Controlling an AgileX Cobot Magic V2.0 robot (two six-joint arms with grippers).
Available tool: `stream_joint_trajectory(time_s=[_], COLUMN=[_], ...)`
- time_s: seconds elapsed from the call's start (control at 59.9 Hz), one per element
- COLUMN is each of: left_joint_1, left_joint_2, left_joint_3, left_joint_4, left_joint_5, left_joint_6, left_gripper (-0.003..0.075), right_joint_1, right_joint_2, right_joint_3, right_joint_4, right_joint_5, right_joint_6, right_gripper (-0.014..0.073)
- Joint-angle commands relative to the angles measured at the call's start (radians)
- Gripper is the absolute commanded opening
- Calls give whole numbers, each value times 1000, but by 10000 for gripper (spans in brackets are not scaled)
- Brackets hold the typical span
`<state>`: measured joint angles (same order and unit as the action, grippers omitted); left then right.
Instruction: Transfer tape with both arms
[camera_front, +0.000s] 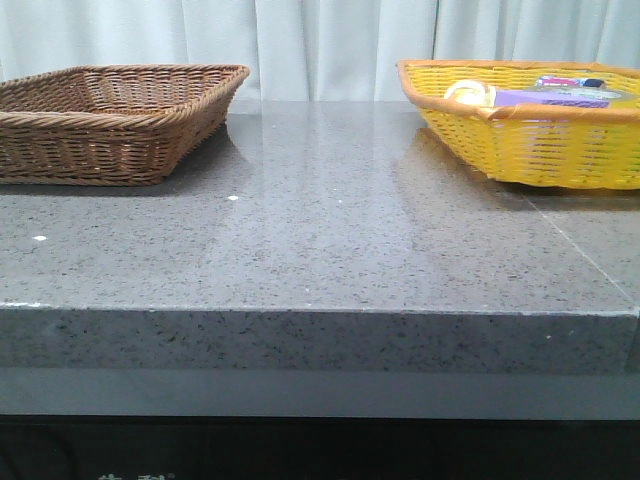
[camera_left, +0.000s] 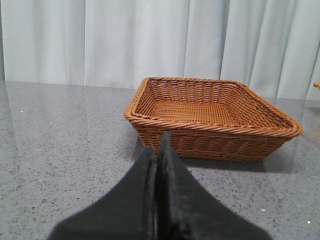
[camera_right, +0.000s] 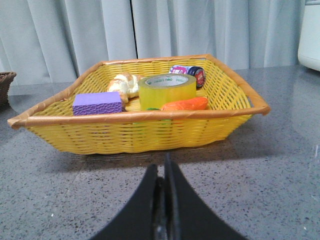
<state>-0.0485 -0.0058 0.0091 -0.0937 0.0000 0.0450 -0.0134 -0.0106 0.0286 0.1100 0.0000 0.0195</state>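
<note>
The tape (camera_right: 167, 91), a wide glossy yellow roll, lies flat in the middle of the yellow wicker basket (camera_right: 140, 131). In the front view that basket (camera_front: 530, 150) sits at the back right of the grey stone table, and the tape is partly hidden behind its rim. My right gripper (camera_right: 161, 167) is shut and empty, low over the table, a short way in front of the yellow basket. My left gripper (camera_left: 156, 145) is also shut and empty, facing the brown wicker basket (camera_left: 210, 132). Neither arm shows in the front view.
The brown basket (camera_front: 110, 125) stands empty at the back left. In the yellow basket lie a purple block (camera_right: 97, 103), an orange carrot-like item (camera_right: 185, 104), a pale bread-like item (camera_right: 125, 83) and a small can (camera_right: 188, 71). Grey curtains hang behind the table.
</note>
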Motion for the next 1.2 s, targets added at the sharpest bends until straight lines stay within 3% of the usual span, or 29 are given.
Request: stream_joint_trajectory(time_s=[0.0, 0.802, 1.019, 1.186], left_joint_1=[1, 1, 1, 1], left_joint_2=[-17, -17, 15, 123], left_joint_3=[39, 1, -208, -440], left_joint_4=[0, -41, -47, -47], left_joint_5=[-80, -109, 42, 238], left_joint_6=[-11, -11, -11, -11], left_gripper=[-20, -20, -20, -20], right_joint_1=[-7, -7, -7, -7], right_joint_2=[-26, -26, -15, 66], right_joint_3=[-27, -61, -231, -417], right_joint_4=[-9, -9, -21, -91], right_joint_5=[-86, -96, 0, 144], right_joint_6=[-3, -3, -3, -3], right_gripper=[-68, -68, -68, -68])
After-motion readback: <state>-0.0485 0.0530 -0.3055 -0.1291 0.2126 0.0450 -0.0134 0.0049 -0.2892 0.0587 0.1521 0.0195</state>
